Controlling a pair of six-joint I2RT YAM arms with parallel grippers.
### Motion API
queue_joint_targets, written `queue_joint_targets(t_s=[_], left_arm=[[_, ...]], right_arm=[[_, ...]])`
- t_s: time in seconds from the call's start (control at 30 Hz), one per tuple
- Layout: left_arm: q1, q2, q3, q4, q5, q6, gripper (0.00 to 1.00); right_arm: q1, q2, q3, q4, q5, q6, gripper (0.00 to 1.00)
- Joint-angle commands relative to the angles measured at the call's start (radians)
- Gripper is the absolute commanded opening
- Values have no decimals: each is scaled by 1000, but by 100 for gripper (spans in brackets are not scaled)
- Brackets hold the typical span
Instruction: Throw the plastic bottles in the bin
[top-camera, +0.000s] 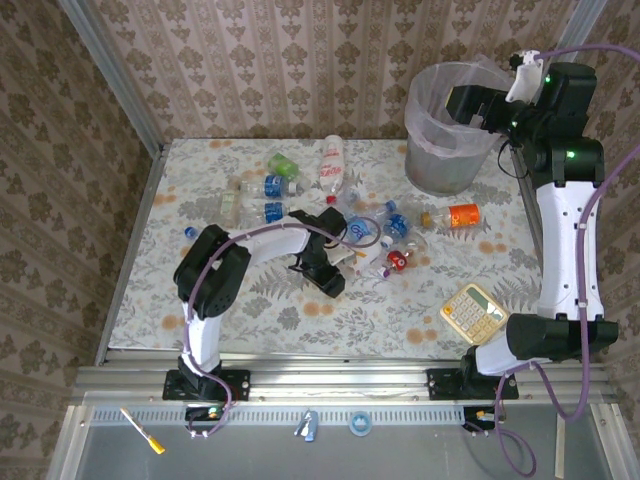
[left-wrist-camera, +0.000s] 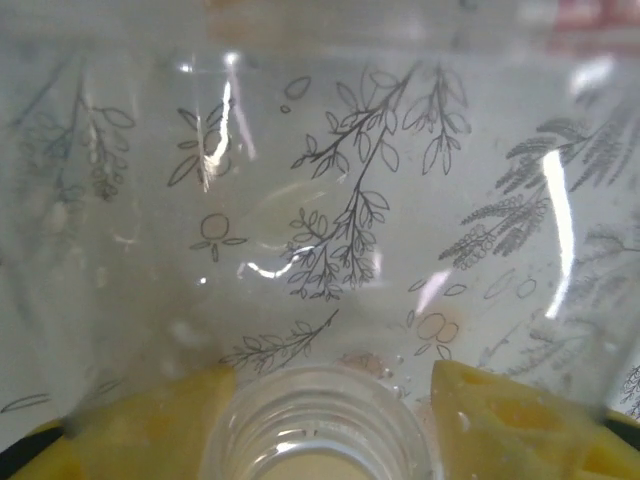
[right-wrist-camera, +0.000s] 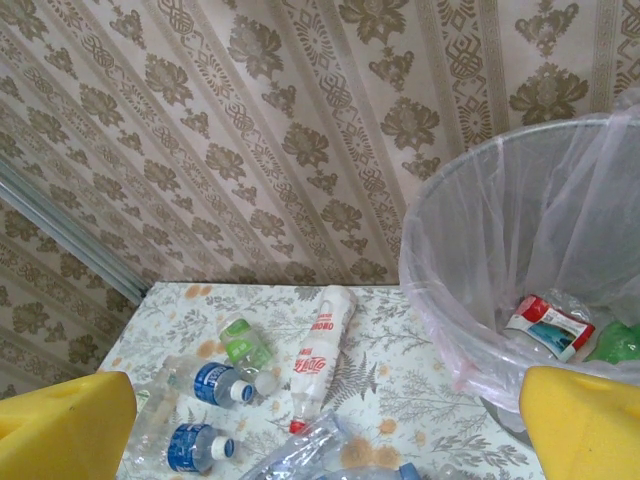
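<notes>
The left gripper (left-wrist-camera: 332, 372) is hard to read: a clear bottle (left-wrist-camera: 330, 200) blurs its wrist view, the neck between narrowed jaws, and I cannot tell whether they grip it. Other plastic bottles (top-camera: 268, 212) lie scattered mid-table. Farther off, the right gripper (right-wrist-camera: 325, 390) hangs wide and empty at the bin (right-wrist-camera: 450, 290), where a red-labelled bottle (right-wrist-camera: 548, 325) lies inside.

One bin (top-camera: 440, 168), one calculator (top-camera: 476, 312), two arms, and about thirteen plastic bottles (top-camera: 397, 224) on the table (top-camera: 250, 320).
Left arm (top-camera: 215, 265), right arm (top-camera: 562, 230). On the table are one green bottle (top-camera: 283, 163), one white bottle with a red label (top-camera: 331, 165), one orange-labelled bottle (top-camera: 462, 216), two blue-labelled bottles (top-camera: 265, 186) side by side, one red-labelled bottle (top-camera: 396, 262), and a heap of clear crushed ones too tangled to number. Two more lie in the bin: a red-labelled bottle (right-wrist-camera: 548, 325) and a second green bottle (right-wrist-camera: 615, 342).
</notes>
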Motion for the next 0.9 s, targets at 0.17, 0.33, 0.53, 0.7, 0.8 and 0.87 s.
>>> queue_joint_targets(t_s=[0.17, 0.33, 0.53, 0.7, 0.8, 0.87], left_arm=[[-2, -103, -47, 37, -5, -11, 42], [-3, -147, -69, 53, 2, -10, 39], [-3, -203, -107, 82, 13, -6, 38], [-3, -273, -132, 114, 2, -23, 37], [-3, -329, -147, 141, -5, -44, 36], [-3, -368, -156, 160, -12, -55, 36]], right_arm=[[5, -32, -23, 37, -22, 16, 100], [5, -41, -44, 48, -26, 22, 100], [5, -49, -58, 56, -35, 34, 100], [5, -52, -62, 54, -48, 53, 100], [5, -48, -55, 38, -61, 69, 100], [6, -45, -52, 29, -70, 82, 100]])
